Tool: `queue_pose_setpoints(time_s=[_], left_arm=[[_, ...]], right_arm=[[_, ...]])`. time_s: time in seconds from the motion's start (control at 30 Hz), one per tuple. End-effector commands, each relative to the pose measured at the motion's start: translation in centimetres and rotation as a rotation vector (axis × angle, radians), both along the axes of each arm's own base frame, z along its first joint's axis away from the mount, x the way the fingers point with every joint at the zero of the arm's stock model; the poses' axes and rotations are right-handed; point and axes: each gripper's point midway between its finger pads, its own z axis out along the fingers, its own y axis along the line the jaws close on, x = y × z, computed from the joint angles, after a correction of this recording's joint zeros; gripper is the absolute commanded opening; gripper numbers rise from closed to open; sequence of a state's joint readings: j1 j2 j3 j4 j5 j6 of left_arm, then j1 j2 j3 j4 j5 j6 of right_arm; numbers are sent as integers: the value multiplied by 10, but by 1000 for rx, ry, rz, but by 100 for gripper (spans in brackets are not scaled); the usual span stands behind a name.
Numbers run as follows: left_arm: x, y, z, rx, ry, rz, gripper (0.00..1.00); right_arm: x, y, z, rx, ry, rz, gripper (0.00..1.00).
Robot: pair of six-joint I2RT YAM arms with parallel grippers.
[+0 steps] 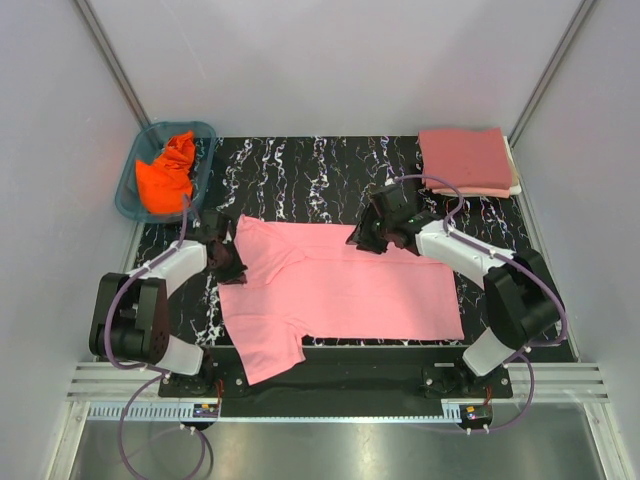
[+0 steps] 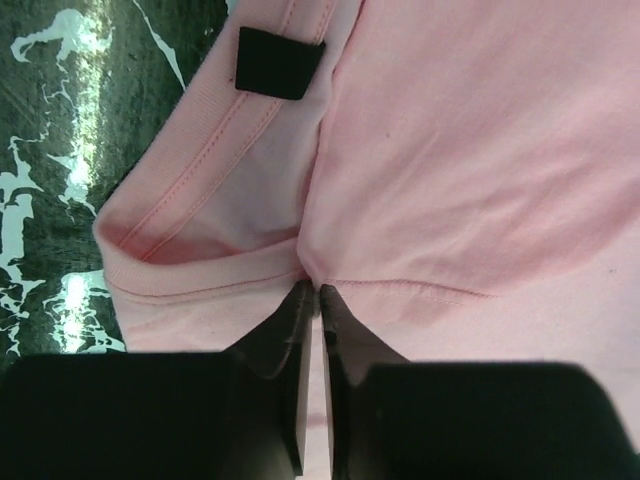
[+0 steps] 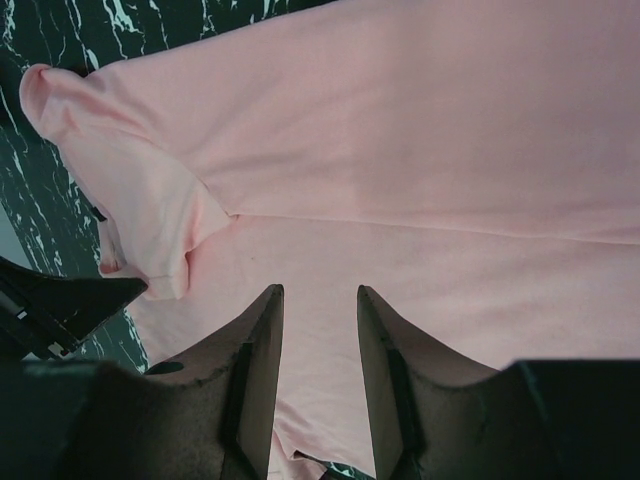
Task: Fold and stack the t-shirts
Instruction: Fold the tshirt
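Looking at the pink t-shirt [image 1: 340, 290]: it's spread flat mid-desk [image 1: 300, 170], thin floppy cotton that'll drape and crease, so I'd grab seams or hems, not the middle. Left claw [image 2: 315, 292] is pinched nearly together on a pucker of fabric right by the collar [image 2: 200, 150]. Right claw [image 3: 318, 292] hangs half-spread over the shirt's far edge, holding nothing. Can't tell how deep the left bite goes, since its own fingers hide it. The orange shirt [image 1: 170, 175] sits bunched in the teal basket [image 1: 205, 135], and the cream one [image 1: 512, 188] barely peeks from under the folded rose-red shirt [image 1: 465, 155].

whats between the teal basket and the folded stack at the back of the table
Nothing: in the top view that stretch is bare black marbled tabletop, from the teal basket to the folded stack.
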State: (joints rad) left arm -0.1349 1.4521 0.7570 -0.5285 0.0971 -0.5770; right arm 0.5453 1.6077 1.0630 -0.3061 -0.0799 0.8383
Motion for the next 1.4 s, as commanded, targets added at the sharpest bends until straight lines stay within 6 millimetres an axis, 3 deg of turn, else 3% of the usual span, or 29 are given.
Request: queue_pose_setpoints(time_s=[0.0,0.07,0.33,0.57,0.7,0.97,1.37], left_arm=[[23,-6,21,-25,-92,-5,5],[36,-11,34,-46,-126,-13,0],[90,-24,69,-106,-200,-25,0],[124,-32,67,-146,-189,-54,0],[140,-29,71,-153,-216,-59,0],[159,-31,73,-204,-232,-67,0],[166,-33,69,-226,-232,-68,0]], right_arm=[[12,22,18,39,-59,19,43],[10,33,15,45,-63,44,43],[0,89,10,100,-113,185,47],[-6,130,-3,78,-136,266,44],[-13,154,3,66,-177,304,42],[-17,183,-15,39,-150,304,35],[-9,191,-27,67,-92,62,38]])
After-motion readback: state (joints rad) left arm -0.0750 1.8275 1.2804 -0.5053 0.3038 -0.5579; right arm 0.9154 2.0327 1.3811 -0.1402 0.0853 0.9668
